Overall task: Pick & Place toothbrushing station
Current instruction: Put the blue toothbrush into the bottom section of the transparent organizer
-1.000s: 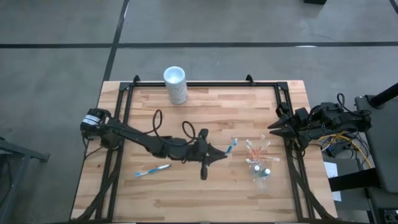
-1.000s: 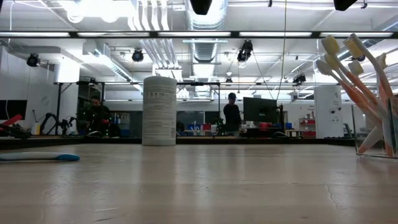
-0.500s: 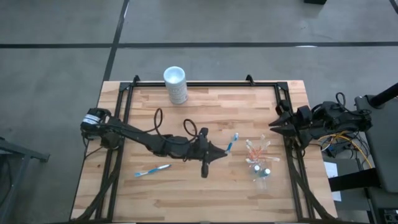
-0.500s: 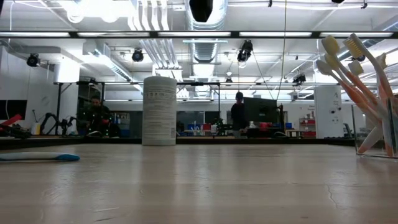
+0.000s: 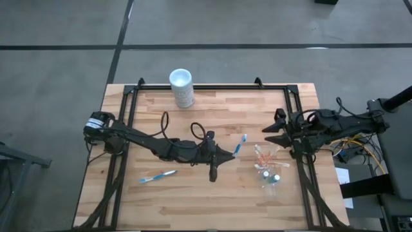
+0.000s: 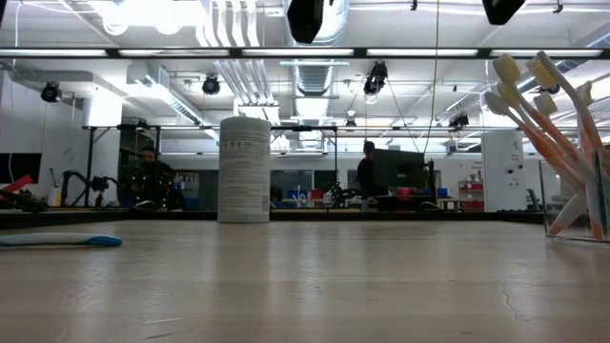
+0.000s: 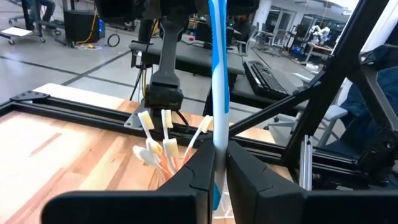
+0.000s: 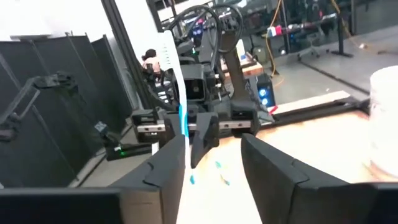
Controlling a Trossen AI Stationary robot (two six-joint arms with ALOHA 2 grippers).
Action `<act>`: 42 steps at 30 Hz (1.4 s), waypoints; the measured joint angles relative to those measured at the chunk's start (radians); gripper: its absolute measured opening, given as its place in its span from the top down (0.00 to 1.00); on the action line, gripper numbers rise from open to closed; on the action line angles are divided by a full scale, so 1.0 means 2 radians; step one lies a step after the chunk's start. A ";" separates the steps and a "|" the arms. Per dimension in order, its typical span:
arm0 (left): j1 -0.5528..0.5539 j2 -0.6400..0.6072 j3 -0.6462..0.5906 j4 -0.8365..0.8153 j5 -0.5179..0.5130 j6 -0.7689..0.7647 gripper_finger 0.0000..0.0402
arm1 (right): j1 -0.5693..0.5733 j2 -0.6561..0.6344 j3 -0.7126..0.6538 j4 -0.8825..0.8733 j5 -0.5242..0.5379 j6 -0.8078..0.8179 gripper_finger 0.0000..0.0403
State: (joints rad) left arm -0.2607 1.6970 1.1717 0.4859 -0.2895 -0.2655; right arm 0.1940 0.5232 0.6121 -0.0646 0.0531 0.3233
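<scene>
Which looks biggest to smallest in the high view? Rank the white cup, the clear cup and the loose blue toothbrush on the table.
1. white cup
2. clear cup, smaller in bulk
3. blue toothbrush: longest, but far the thinnest

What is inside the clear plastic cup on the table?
The clear cup holds several orange-and-white toothbrushes, heads up and leaning outward. Small capped bottles seem to stand beside it.

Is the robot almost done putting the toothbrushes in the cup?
Partly. Several orange toothbrushes already stand in the clear cup. The left gripper is shut on a blue toothbrush, held above the table beside the cup. One more blue toothbrush lies on the table, not yet picked up. The right gripper is open, empty, near the cup.
</scene>
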 joint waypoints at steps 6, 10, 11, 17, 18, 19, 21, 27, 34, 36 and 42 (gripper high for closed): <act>0.000 0.000 0.000 -0.008 0.000 -0.003 0.93 | 0.000 0.005 0.000 0.004 0.006 0.004 0.52; 0.000 0.000 0.000 -0.008 0.000 -0.003 0.93 | 0.000 0.006 0.000 0.033 0.018 -0.003 0.48; 0.000 0.000 0.000 -0.008 0.000 -0.003 0.93 | 0.000 0.009 0.000 0.042 0.019 -0.010 0.48; 0.002 0.000 0.000 -0.008 0.000 -0.003 0.93 | 0.000 0.050 0.000 0.107 0.019 -0.023 0.48; 0.003 0.000 0.000 -0.008 0.000 -0.003 0.93 | 0.000 0.059 0.000 0.116 0.019 -0.023 0.49; 0.003 0.000 0.000 -0.008 0.000 -0.002 0.93 | 0.000 0.067 0.000 0.125 0.018 -0.026 0.49; 0.004 0.000 0.000 -0.008 0.000 -0.002 0.93 | 0.000 0.082 0.000 0.145 0.017 -0.038 0.49; 0.004 0.000 0.000 -0.008 0.000 -0.002 0.93 | 0.000 0.124 0.001 0.197 0.017 -0.075 0.49; 0.005 0.000 0.000 -0.010 0.000 -0.002 0.93 | 0.000 0.163 0.002 0.273 0.017 -0.105 0.49; 0.006 0.000 0.000 -0.012 0.000 -0.002 0.93 | 0.000 0.171 0.002 0.283 0.017 -0.106 0.49; 0.007 0.000 0.000 -0.029 0.000 -0.003 0.93 | 0.000 0.189 0.002 0.302 0.017 -0.106 0.49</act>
State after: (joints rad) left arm -0.2471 1.6970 1.1717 0.4281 -0.2893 -0.2715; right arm 0.1940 0.9012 0.6170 0.5398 0.0872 0.1109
